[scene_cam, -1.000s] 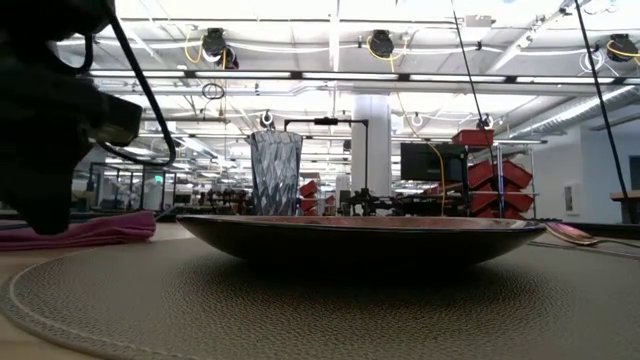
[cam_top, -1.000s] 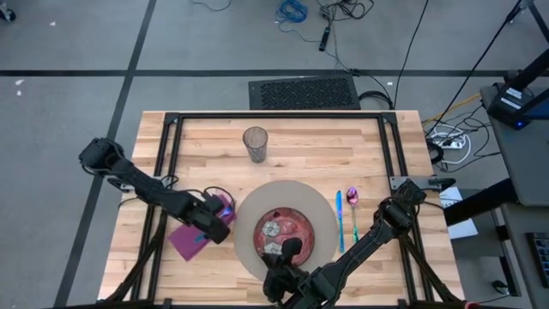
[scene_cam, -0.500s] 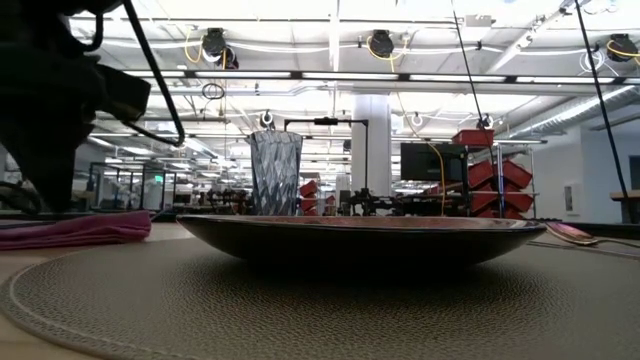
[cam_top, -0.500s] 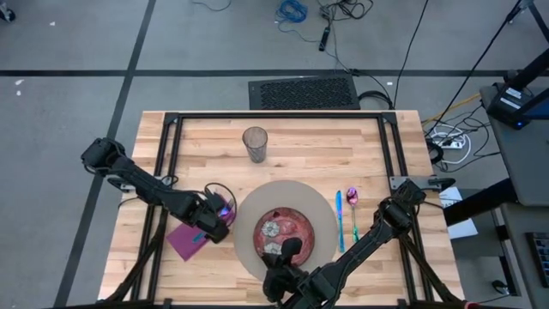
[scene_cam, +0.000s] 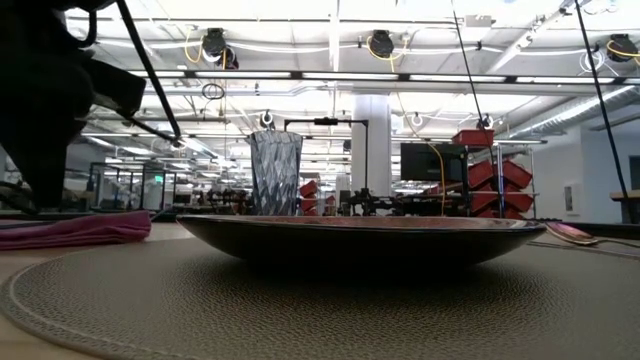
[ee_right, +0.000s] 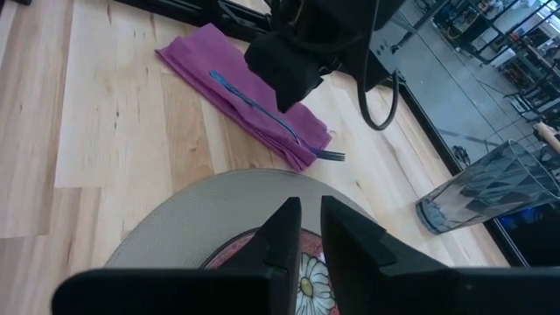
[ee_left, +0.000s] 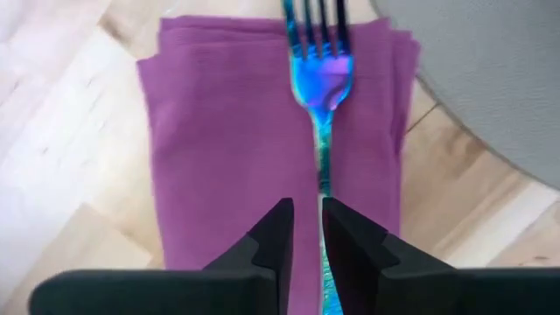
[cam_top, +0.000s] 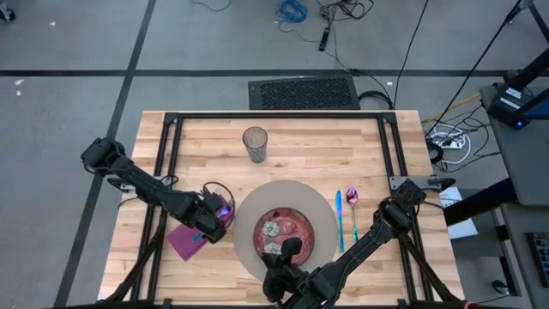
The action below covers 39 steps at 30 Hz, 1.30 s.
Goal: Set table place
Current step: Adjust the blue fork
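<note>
A purple napkin (cam_top: 190, 238) lies flat on the table (cam_top: 292, 129), left of the round mat (cam_top: 319, 202). A blue fork (ee_left: 321, 79) lies along the napkin; it also shows in the right wrist view (ee_right: 262, 112). My left gripper (ee_left: 307, 236) hovers just above the fork's handle with its fingers all but together, and it shows in the high view (cam_top: 214, 221). A red plate (cam_top: 296, 225) sits on the mat. My right gripper (ee_right: 310, 229) is shut and waits over the plate's near edge. A knife (cam_top: 340, 219) and a spoon (cam_top: 352, 202) lie right of the mat.
A clear glass (cam_top: 255, 144) stands on the table beyond the mat, and shows in the low view (scene_cam: 275, 172). The black frame (cam_top: 274, 116) runs round the tabletop. Bare wood lies at the far left and far right corners.
My left gripper has risen a little above the napkin and drawn back slightly toward the table's left edge. The napkin and fork stay flat on the table.
</note>
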Motion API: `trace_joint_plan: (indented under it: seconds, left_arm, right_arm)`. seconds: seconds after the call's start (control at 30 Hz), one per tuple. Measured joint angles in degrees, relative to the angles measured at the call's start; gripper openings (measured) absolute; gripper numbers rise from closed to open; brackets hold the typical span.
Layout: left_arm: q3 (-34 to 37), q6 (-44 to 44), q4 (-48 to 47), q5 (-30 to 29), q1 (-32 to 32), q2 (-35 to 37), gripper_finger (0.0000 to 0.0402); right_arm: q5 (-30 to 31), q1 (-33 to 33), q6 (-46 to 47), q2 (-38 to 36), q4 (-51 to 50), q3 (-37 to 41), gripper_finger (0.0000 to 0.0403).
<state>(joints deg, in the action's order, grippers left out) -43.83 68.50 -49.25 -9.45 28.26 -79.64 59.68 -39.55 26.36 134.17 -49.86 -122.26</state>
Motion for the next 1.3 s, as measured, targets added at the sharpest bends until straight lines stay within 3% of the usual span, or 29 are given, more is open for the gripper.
trace_joint_plan:
  seconds: [0.73,1.1,1.3]
  left_arm:
    - [2.97,-1.37,5.89,0.37,-0.14,-0.01,0.0053]
    - [2.99,-3.09,7.30,2.11,-0.16,-3.61,0.0052]
    - [3.02,-3.36,6.97,2.19,-0.16,-3.65,0.0009]
  right_arm:
    - [0.00,-0.33,0.01,0.00,0.04,0.00,0.0034]
    - [0.00,-0.32,0.01,0.00,0.05,0.00,0.0034]
    - [0.00,-0.33,0.01,0.00,0.04,0.00,0.0034]
